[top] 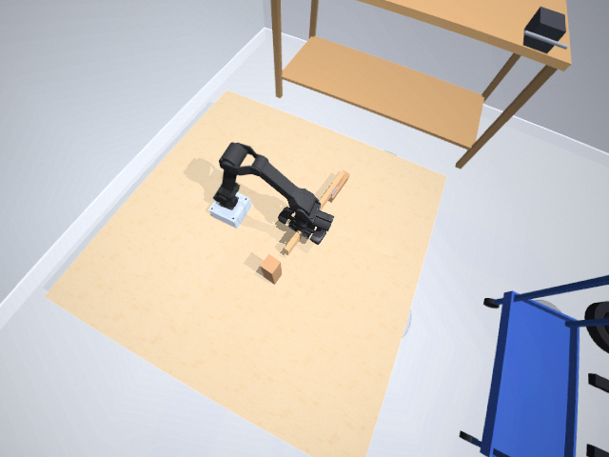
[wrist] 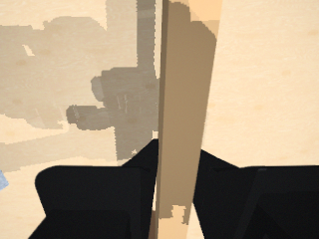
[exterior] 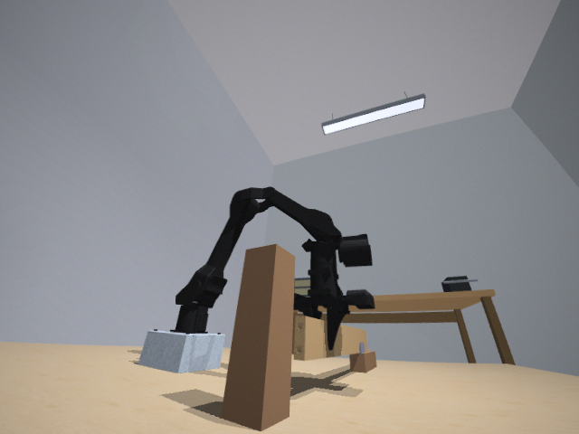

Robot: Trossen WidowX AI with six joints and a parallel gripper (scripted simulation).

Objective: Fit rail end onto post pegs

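The wooden rail [top: 293,242] [exterior: 309,337] [wrist: 184,100] is held off the table and looks about level. Two holes show in its near end in the exterior view. My gripper [top: 303,232] [exterior: 325,338] [wrist: 167,143] is shut on the rail, with one finger on each side, nearer its near end. The brown post [top: 271,270] [exterior: 261,336] stands upright in front of that end, with a gap between them in the top view. Its pegs are hidden. The rail's far end is at the low footboard block [top: 340,190] [exterior: 364,363]; whether it sits fully in the bracket cannot be told.
The arm's pale blue base [top: 229,210] [exterior: 180,351] stands on the mat [top: 196,305] to the left of the rail. A wooden workbench [top: 383,93] [exterior: 421,301] stands beyond the mat. A blue cart [top: 536,373] stands off the mat at the lower right.
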